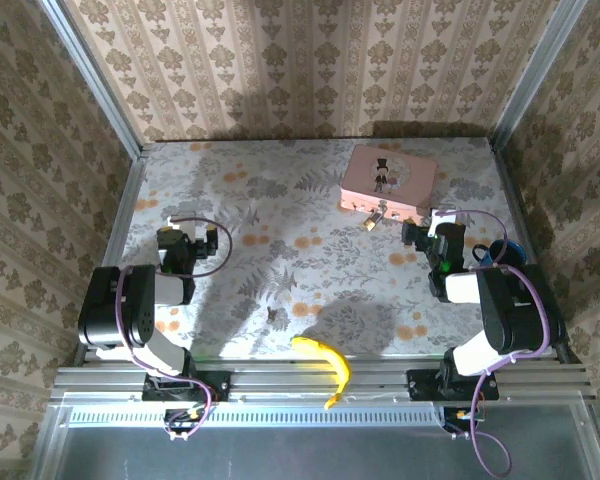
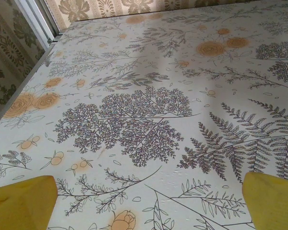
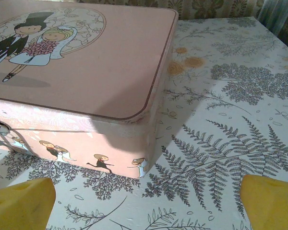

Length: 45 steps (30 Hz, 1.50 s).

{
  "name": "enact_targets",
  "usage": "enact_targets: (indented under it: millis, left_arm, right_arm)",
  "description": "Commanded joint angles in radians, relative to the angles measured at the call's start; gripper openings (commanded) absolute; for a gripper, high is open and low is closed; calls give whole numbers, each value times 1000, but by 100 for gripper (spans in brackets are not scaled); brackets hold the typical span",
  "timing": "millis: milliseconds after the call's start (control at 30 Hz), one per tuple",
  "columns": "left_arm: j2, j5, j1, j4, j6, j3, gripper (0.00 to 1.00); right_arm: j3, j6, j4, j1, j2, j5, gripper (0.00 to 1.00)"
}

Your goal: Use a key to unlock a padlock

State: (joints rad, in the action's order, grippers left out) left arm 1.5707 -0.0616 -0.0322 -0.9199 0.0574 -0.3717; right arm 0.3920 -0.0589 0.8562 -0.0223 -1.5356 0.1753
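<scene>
— What are those two yellow pads [image 2: 20, 203] right up close?

— They're the tips of the left tool [image 2: 146, 203]. They're spread far apart with nothing between them, so it isn't gripping anything. Under it there's just the flowery desk [image 2: 134, 96].

— Where's the key [image 1: 273, 316]?

— See the tiny dark bit lying flat on the desk, about midway between the two arms? It's too small to be sure, but I think that's it. Lying there, either arm could get to it.

— And the banana [image 1: 325, 365]?

— A bit right of the key, at the near edge of the desk. I don't think it's part of the job.

— Then the padlock [image 1: 372, 218]?

— It's little and gold, right at the front side of the pink tin [image 1: 388, 175]. I think it hangs on the clasp to keep the lid shut.

— What's in the tin?

— I can't tell. The lid is down.

— And the right tool [image 3: 146, 203]?

— Its fingers are spread wide as well, with nothing in them. It looks at the tin's corner from close by, maybe so it can hold the padlock steady.

— What's the blue round thing [image 1: 507, 250] behind the right arm?

— Maybe a cup. The arm hides part of it, so I can't see inside.
</scene>
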Motion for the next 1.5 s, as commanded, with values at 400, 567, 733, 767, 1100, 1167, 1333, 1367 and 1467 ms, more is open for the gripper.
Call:
enact_targets:
  millis: [400,567,733,767,1100,1167,1333,1367,1467]
  left_arm:
    - [-12,-9,-1,-16,13,-13,100]
    - [-12,-9,-1,-16,13,-14,100]
    - [-12,-8,-1,-14,13,-15,100]
    - [-12,-6,-1,-13,13,-16,100]
    - [-13,-4,0,-13,12,-15,100]
    - [-12,-4,0,-13,12,-15,100]
    - [-12,-4,0,-13,12,-15,100]
    - [-12,-4,0,-13,13,-15,100]
    - [-13,-4,0,-14,12,-15,100]
  right_arm:
    - [8,0,6,-5,9,-8,100]
    - [10,-1,6,-5,9,-8,100]
    - [7,1,7,-5,9,-8,100]
    - [7,1,7,-5,9,-8,100]
    - [7,1,6,-5,9,-9,100]
    - [9,1,6,-5,9,-8,100]
    - [8,1,7,-5,9,-8,100]
    - [7,1,7,-5,10,-8,100]
    - [16,6,-8,-7,13,-18,100]
